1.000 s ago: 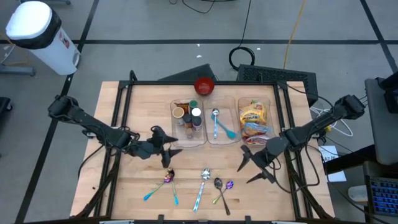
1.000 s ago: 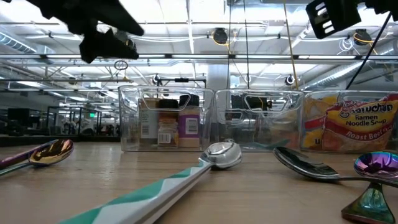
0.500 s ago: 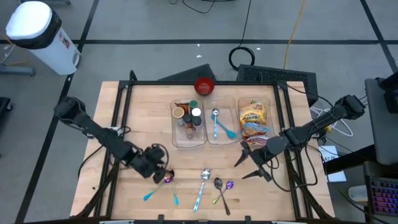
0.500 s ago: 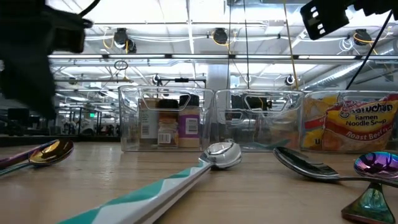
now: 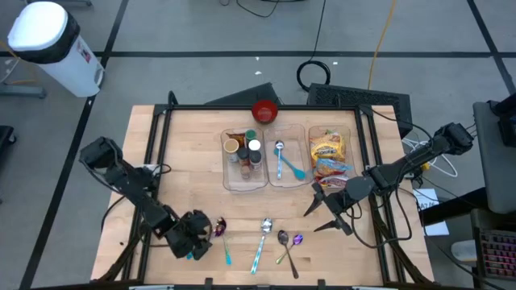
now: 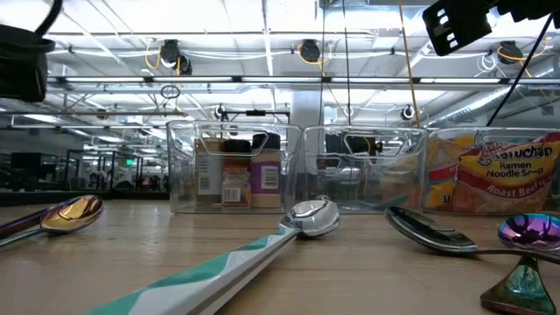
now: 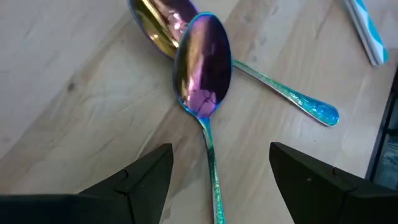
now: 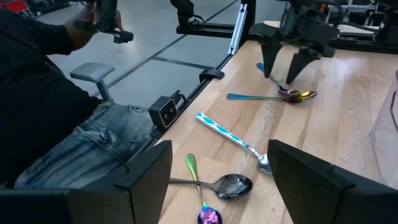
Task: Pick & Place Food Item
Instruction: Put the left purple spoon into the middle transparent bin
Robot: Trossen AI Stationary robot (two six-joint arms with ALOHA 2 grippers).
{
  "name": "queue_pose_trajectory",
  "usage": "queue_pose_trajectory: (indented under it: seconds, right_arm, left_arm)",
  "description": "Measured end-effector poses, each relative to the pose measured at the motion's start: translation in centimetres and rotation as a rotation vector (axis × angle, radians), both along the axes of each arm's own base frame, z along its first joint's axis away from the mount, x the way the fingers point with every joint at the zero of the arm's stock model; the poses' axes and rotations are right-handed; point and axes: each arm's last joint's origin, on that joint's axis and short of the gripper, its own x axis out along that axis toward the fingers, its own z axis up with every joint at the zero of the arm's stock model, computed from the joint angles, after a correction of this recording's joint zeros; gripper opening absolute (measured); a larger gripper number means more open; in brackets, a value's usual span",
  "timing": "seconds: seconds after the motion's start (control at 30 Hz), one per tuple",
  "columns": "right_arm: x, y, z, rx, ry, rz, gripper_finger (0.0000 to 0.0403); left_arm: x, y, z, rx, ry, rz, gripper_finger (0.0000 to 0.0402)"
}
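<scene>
Now the left gripper (image 5: pixel 193 238) has moved down to the table's front edge, fingers apart above two crossed spoons (image 7: pixel 193 56). The right gripper (image 5: pixel 326 213) stays open near the noodle packet (image 5: pixel 330 153), which lies in the right bin (image 5: pixel 355 153).

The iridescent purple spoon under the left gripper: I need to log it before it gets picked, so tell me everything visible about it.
The iridescent purple spoon looks like polished metal, its bowl purple-pink with a blue rim and its slim handle shading to green. It lies flat on the wooden table, bowl overlapping the bowl of a gold spoon whose handle is teal. The left gripper hovers open above its handle; the fingers touch nothing.
</scene>
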Motion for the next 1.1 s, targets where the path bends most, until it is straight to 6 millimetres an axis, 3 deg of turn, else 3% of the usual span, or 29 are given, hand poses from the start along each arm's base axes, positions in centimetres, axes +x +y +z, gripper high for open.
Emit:
queue_pose_trajectory:
  seconds: [0.23,0.53,1.1]
  right_arm:
    - [0.0,0.0,0.0,0.000,0.000,0.000,0.0255]
    - [0.0,0.0,0.0,0.000,0.000,0.000,0.0255]
    - [0.0,0.0,0.0,0.000,0.000,0.000,0.0255]
  left_arm:
    - [-0.1,-0.6,-2.4,0.147,0.015,-0.075,0.0278]
    - [-0.1,0.1,-2.8,0.296,0.020,-0.184,0.0272]
    - [-0.2,1.7,-3.1,0.432,0.080,-0.120,0.0119]
